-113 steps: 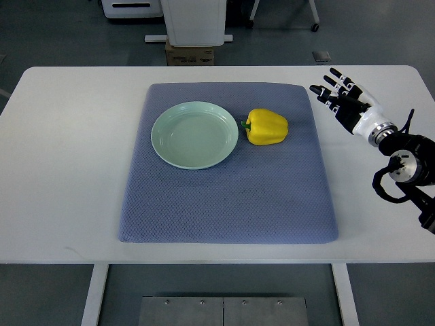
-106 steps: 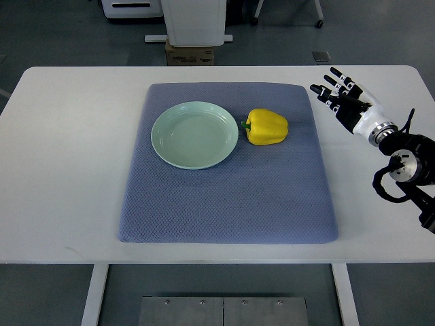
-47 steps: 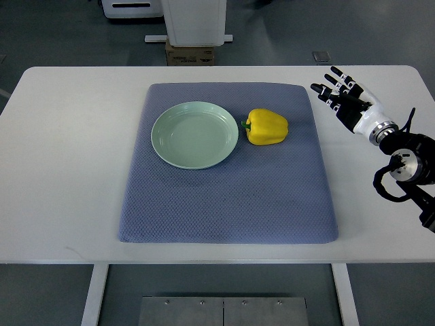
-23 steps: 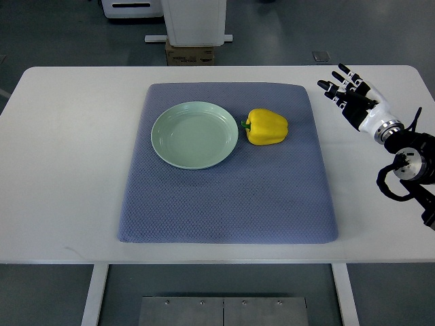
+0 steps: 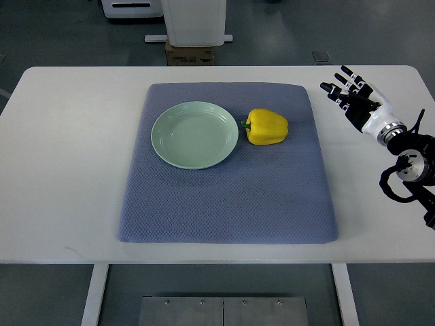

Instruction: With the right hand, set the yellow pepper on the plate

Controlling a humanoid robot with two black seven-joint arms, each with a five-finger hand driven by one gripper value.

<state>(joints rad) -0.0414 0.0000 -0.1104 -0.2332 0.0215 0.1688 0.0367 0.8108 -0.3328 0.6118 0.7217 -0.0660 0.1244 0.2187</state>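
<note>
A white table point(image 5: 75, 170) fills most of the view, and on its middle lies a large grey-blue mat point(image 5: 228, 204) with a quilted weave. On the far left part of the mat sits a pale green plate point(image 5: 194, 134), round and bare inside. Just beside the plate's right rim, on the mat, lies the yellow pepper point(image 5: 267, 127) on its side, its green stem pointing toward the plate and all but touching the rim. The right hand point(image 5: 355, 100) shows over the bare table top at the far right, off the mat and well apart from the pepper; its black-and-white fingers point(image 5: 338, 87) are spread wide and hold nothing, pointing up and to the left. The stretch of mat and table between hand and pepper carries no other object. Beyond the table's far edge a small cardboard box point(image 5: 191, 53) stands on the floor below a white cabinet point(image 5: 195, 20).
</note>
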